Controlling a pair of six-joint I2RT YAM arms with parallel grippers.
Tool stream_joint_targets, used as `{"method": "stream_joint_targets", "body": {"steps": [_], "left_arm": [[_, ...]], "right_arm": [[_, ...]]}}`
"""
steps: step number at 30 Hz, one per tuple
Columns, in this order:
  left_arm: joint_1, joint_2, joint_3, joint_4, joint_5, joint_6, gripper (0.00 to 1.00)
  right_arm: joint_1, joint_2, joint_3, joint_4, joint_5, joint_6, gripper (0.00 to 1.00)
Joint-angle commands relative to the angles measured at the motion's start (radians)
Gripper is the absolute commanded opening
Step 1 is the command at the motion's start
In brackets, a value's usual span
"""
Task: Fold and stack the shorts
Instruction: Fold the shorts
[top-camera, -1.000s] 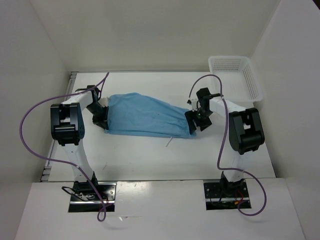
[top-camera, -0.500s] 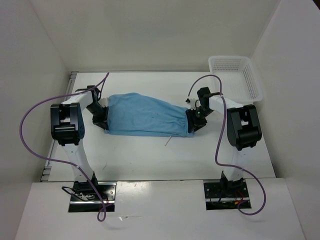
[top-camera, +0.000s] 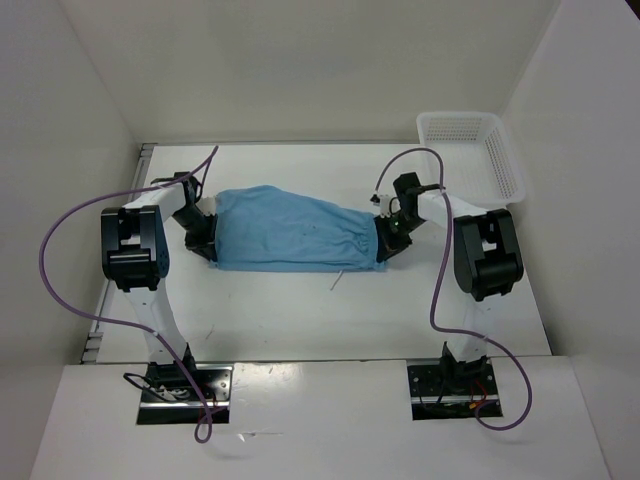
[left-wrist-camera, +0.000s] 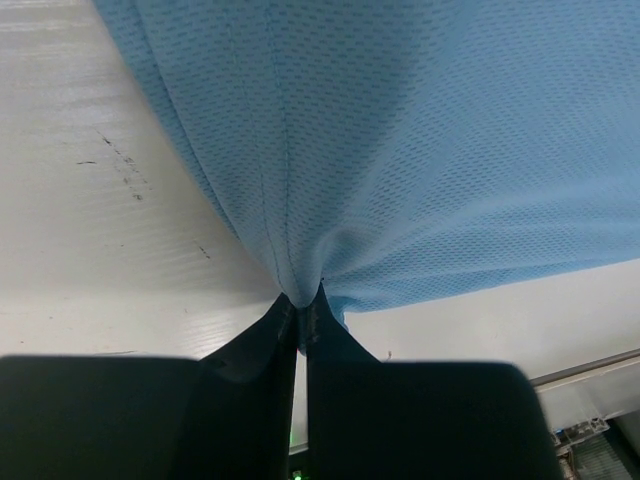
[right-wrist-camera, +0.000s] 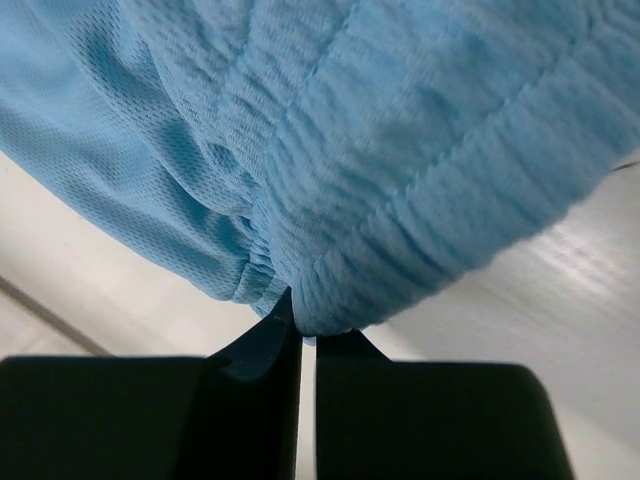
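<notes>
The light blue shorts (top-camera: 290, 230) lie spread across the middle of the table, hem end to the left and gathered waistband to the right. My left gripper (top-camera: 205, 243) is at the left end. In the left wrist view its jaws (left-wrist-camera: 302, 305) are pinched on a bunched fold of the mesh fabric (left-wrist-camera: 420, 150). My right gripper (top-camera: 383, 245) is at the right end. In the right wrist view its jaws (right-wrist-camera: 308, 325) are closed on the edge of the elastic waistband (right-wrist-camera: 400, 170). A bit of white drawstring (top-camera: 337, 282) pokes out below the shorts' near edge.
A white mesh basket (top-camera: 505, 165) stands at the back right corner of the table. White walls close in the table on the left, the back and the right. Purple cables loop off both arms.
My right gripper has moved in to the waistband and shut on it. The shorts' near edge has pulled straighter. The left arm has hardly moved.
</notes>
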Motion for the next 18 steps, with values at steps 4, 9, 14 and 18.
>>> {"method": "stream_joint_targets", "body": {"steps": [4,9,14,18], "left_arm": [[0.002,-0.013,0.007,-0.041,-0.003,0.005,0.40],[0.023,-0.127,0.066,-0.065,-0.057,0.005,0.64],[0.023,-0.200,0.247,-0.111,-0.023,0.005,0.68],[-0.106,-0.148,0.415,-0.111,0.026,0.005,0.70]], "right_arm": [[-0.005,-0.048,0.115,0.043,0.113,-0.065,0.00],[-0.005,-0.091,0.064,0.063,0.093,-0.056,0.00],[-0.005,-0.101,0.087,0.063,0.112,-0.075,0.00],[-0.005,-0.111,0.121,0.054,0.112,-0.084,0.00]]}}
